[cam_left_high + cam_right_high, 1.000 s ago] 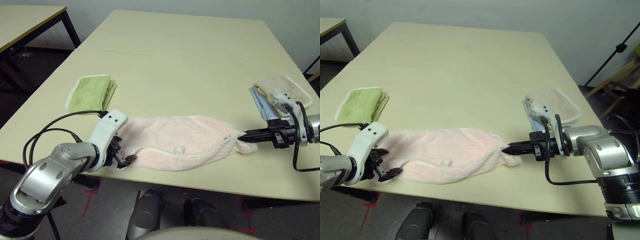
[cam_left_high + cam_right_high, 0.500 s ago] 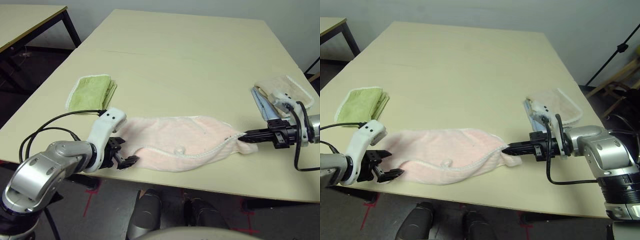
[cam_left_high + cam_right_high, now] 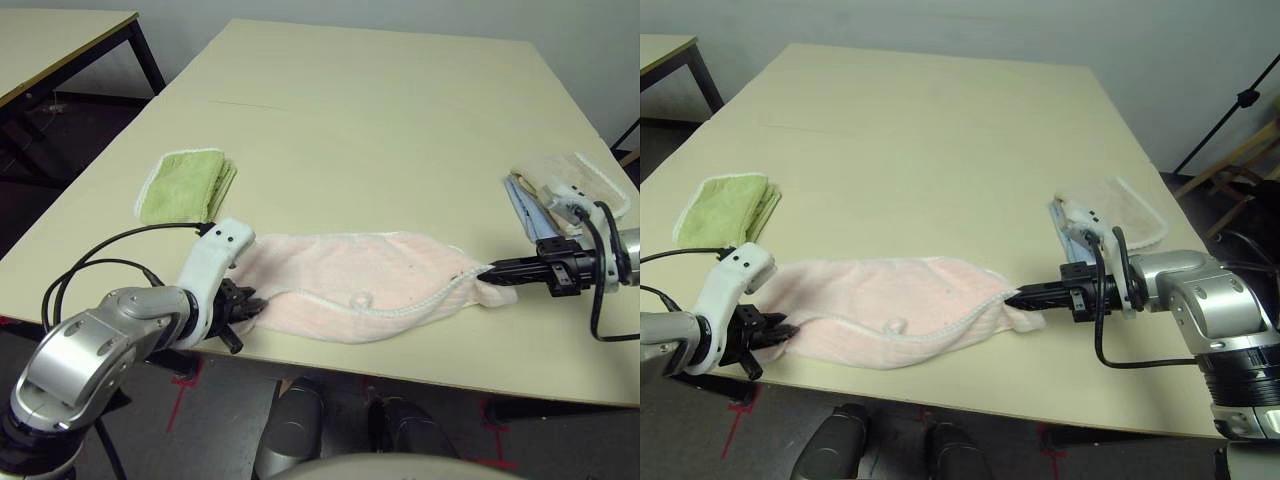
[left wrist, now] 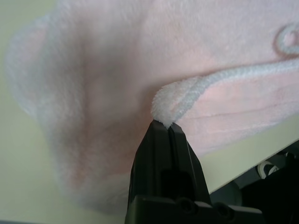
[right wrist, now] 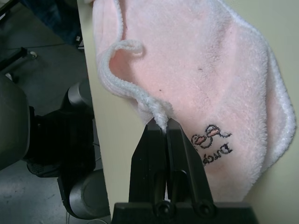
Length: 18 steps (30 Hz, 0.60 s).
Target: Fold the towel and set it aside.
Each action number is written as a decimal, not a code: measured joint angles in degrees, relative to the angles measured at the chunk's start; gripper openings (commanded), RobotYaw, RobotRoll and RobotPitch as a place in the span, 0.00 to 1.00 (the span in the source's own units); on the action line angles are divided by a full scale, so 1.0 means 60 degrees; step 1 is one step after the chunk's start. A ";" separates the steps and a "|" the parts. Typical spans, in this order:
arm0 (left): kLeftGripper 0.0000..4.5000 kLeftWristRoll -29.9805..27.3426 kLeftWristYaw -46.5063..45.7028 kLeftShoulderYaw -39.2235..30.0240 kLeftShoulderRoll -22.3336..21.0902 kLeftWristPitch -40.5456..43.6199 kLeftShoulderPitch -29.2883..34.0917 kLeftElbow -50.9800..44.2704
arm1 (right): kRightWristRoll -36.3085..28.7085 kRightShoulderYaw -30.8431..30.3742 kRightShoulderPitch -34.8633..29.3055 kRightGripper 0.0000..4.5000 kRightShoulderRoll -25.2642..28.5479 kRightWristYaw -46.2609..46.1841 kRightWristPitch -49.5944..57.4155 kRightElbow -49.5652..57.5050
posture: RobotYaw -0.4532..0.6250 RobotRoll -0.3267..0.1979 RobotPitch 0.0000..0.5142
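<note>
The worktop is a pale cream surface carrying all items. The towel, pale pink with white piped edging, lies stretched lengthwise along the near edge of the worktop, at 6 o'clock from the worktop centre. It is loosely folded along its length, with the piped edge running along the near side.

A stack of beige and light-blue towels rests at 3 o'clock, near the right edge of the worktop and apart from the pink towel. A smaller green towel, folded, lies at 9 o'clock, near the left edge and apart from the pink towel.

The left hand is at the 9 o'clock end of the towel. Its fingers are closed together, pinching a corner of the piped edging, as the left wrist view confirms at.

The right hand is at the 3 o'clock end of the towel. Its fingers are pressed together on the piped edging of that end.

A small white loop lies on the towel near its middle, just beside the near edging. A small dark embroidered mark sits on the towel close to the right hand's fingertips.
</note>
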State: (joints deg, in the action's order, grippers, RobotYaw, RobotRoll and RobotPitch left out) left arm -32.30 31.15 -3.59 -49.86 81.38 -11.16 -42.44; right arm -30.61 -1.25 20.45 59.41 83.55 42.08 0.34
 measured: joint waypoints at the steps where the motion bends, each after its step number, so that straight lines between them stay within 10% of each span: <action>1: 0.00 -0.0049 0.0075 -0.0061 -0.0058 -0.0056 -0.0099 0.0049 | 0.0000 0.0001 0.0035 0.00 0.0013 0.0001 0.0000 -0.0015 | 0.62 0.62 0.29; 18: 0.00 -0.0836 0.2445 0.0011 -0.1833 -0.1298 -0.1534 0.2062 | 0.0064 -0.0039 0.0527 0.00 0.0296 0.0163 -0.0018 -0.0388 | 0.60 0.62 0.29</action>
State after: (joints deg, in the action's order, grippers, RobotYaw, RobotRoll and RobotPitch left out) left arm -37.31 45.82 -3.52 -60.86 73.59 -20.36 -30.07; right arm -30.23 -1.48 23.61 61.18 84.53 41.97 -1.98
